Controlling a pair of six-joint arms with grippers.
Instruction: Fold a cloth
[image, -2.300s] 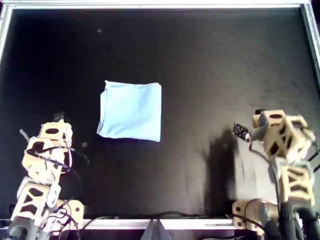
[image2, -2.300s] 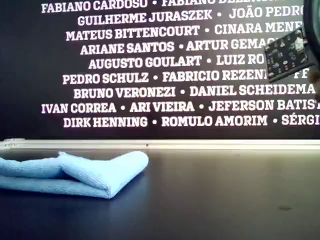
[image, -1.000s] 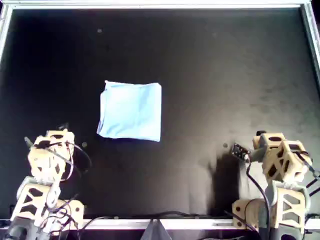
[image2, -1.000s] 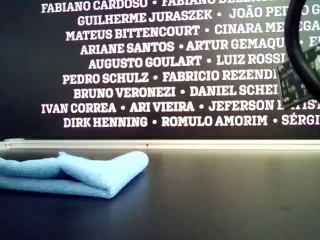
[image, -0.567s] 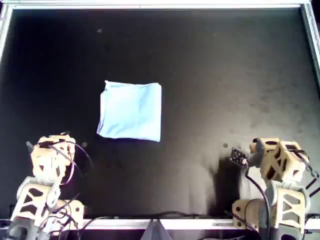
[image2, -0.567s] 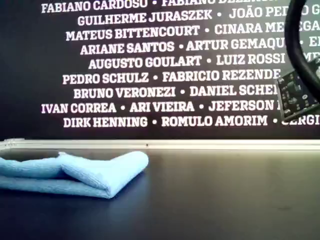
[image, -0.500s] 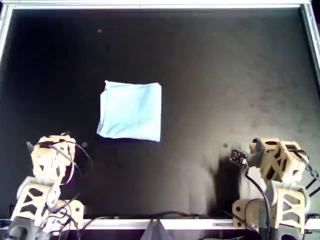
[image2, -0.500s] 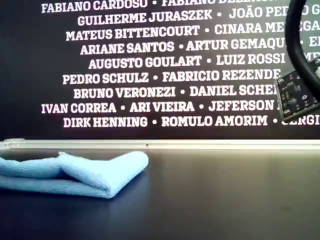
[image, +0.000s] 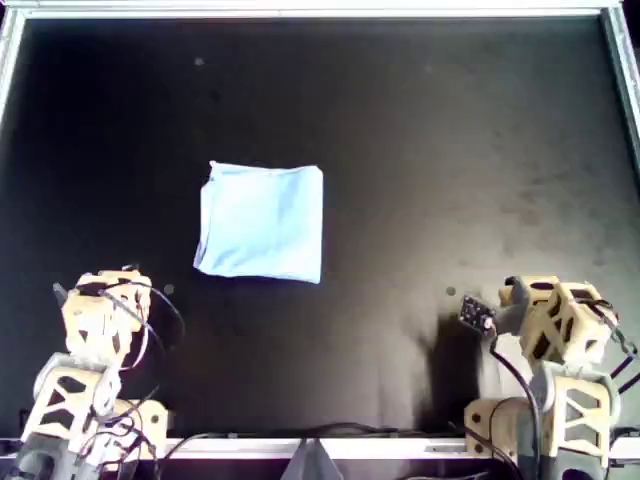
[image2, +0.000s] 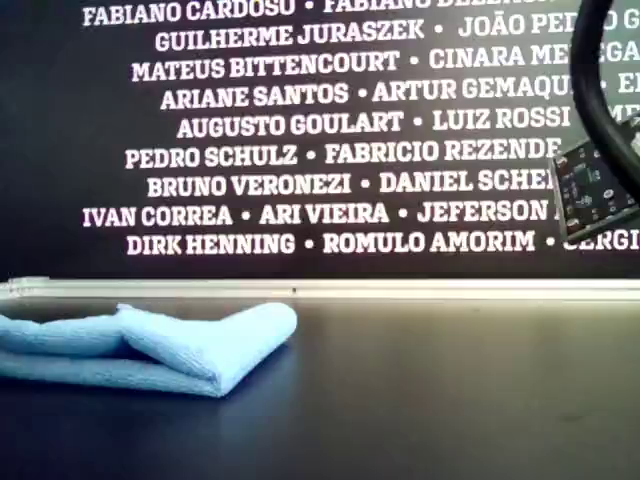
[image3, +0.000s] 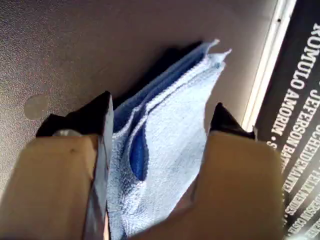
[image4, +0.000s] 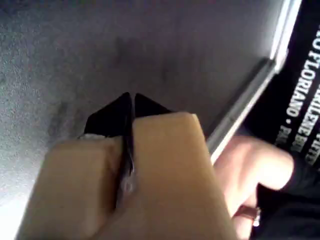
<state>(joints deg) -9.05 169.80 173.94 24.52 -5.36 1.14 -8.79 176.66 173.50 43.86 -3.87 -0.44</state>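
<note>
Presently the cloth lies folded; left gripper spread, right gripper clenched empty; risk: loose upper layers springing open unattended

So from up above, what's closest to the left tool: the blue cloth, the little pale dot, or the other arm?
From the left tool, in the overhead view:
1. the pale dot, just beside it on the table.
2. the cloth, farther up, left of the view's middle.
3. the right arm, far off at the view's lower right.
</note>
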